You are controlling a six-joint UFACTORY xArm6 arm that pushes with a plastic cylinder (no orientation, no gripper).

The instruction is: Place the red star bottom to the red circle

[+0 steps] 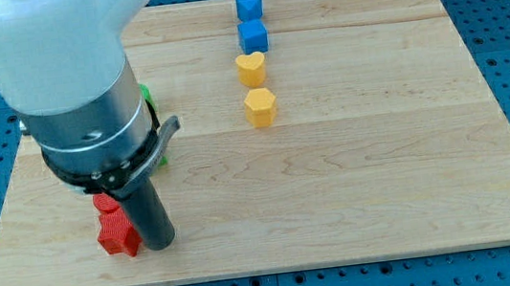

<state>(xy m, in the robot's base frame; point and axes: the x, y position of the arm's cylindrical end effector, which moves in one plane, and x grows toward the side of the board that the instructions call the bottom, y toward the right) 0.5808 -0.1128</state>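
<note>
- Currently, my tip (160, 244) rests against the right side of the red star (116, 236), near the board's (386, 195) bottom-left corner; a rod, nothing gripped.
- Red circle: partly hidden by the arm, just behind the red star.
- Placement cannot be confirmed yet.

My tip (159, 244) looking like matt dark rod, surface (381, 148) showing pale smooth grained wood, red star (117, 234) appearing matt plastic
</note>
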